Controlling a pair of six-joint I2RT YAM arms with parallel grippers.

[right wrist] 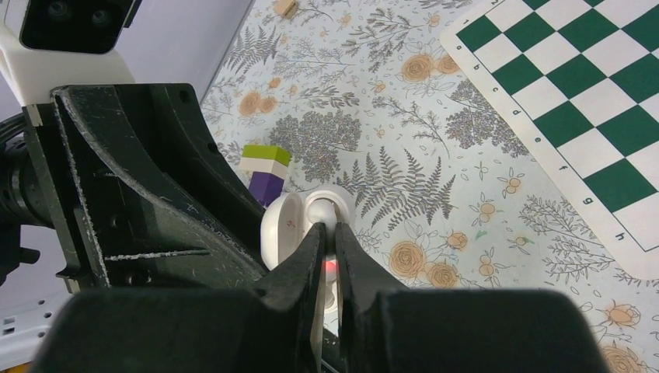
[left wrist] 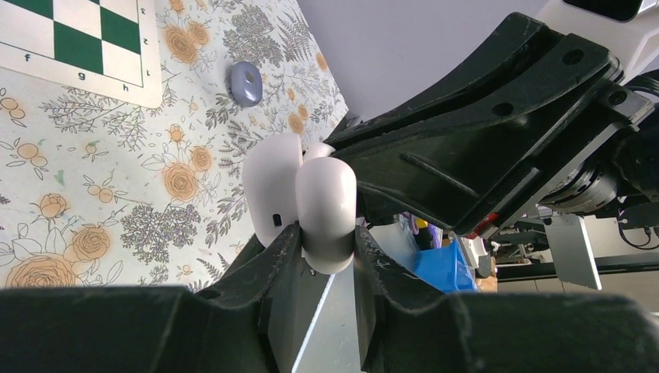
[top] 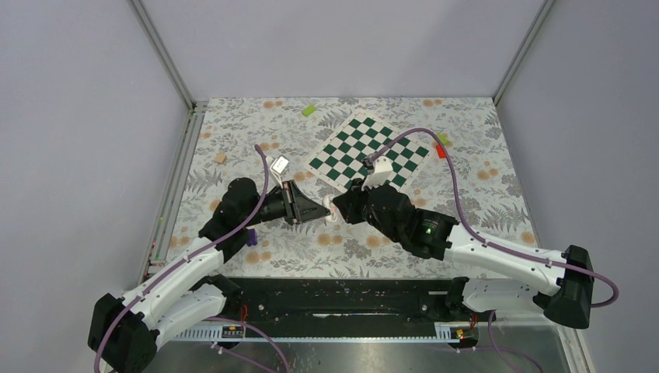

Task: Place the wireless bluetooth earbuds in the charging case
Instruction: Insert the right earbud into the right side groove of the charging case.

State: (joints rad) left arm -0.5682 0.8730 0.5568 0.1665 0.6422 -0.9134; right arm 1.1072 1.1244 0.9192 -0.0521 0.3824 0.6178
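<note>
We find the charging case (left wrist: pixel 326 198) off the floral cloth (top: pixel 482 202), near the middle of the table in the top view, where the two arms meet tip to tip. The left gripper (left wrist: pixel 326 249) pinches it: one black finger presses each side of the rounded white body, and the lid (left wrist: pixel 272 186) stands swung open beside it, at 9 o'clock in the left wrist view. The right gripper (right wrist: pixel 329 256) reaches in from 3 o'clock in the top view, its fingers pressed together with only a sliver between them and their tips at the open mouth of the case. A red glow shows in that sliver. We cannot tell whether an earbud sits there, and we cannot pick out either bud with certainty. The chessboard (top: pixel 369 151) lies flat at 1 o'clock from the case. A green, white and purple stacked block (right wrist: pixel 264 167) rests on the cloth at 11 o'clock from the case in the right wrist view. A small grey-blue oval piece (left wrist: pixel 246 83) lies at 11 o'clock from the case in the left wrist view.
</note>
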